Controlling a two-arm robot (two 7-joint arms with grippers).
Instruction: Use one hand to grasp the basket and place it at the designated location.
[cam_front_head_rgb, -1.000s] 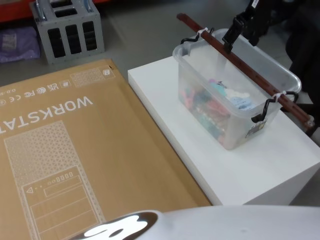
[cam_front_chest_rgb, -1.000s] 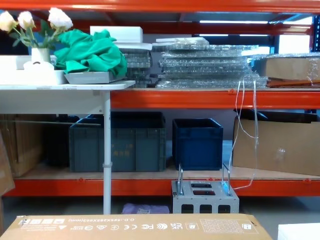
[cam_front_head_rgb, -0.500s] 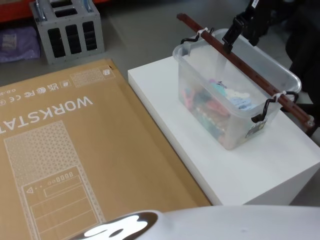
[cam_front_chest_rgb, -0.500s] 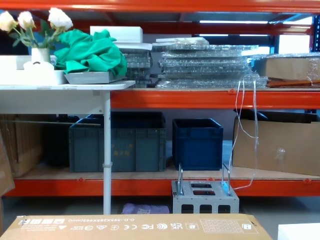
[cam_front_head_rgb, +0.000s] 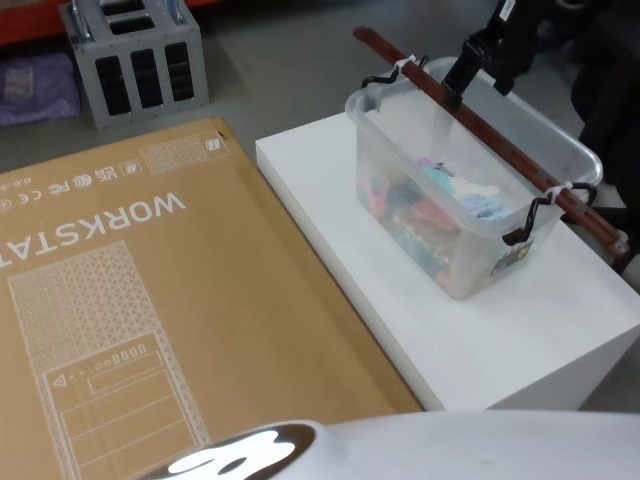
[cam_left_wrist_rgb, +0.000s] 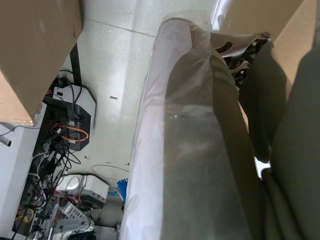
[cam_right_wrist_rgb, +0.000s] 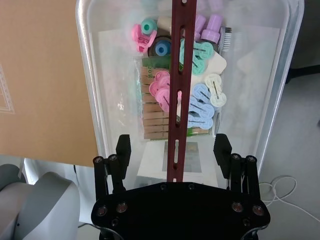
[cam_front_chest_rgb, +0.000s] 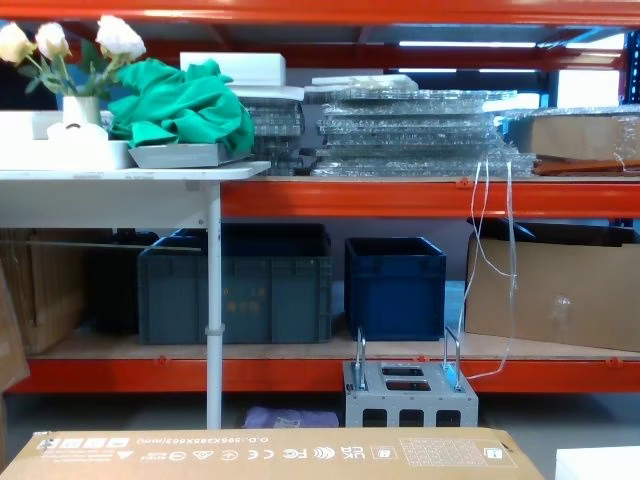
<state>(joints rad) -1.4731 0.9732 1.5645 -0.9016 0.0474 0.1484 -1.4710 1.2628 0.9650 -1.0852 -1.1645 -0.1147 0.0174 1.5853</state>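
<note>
Standing on one white block (cam_front_head_rgb: 520, 330): one translucent basket (cam_front_head_rgb: 385, 140) of pink, teal and blue pegs, number unclear. One brown bar (cam_front_head_rgb: 500, 135) spans its rim. One right gripper (cam_right_wrist_rgb: 173, 145) hovers over the bar's middle stretch, jaws wide, straddling it, holding nothing.

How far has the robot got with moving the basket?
Done: the right gripper is lined up over the basket, with an open finger on each side of the brown handle. In hand: taking hold, since nothing is squeezed yet. Left: shutting on the handle, lifting the basket off the white stand and carrying it to its spot.
</note>
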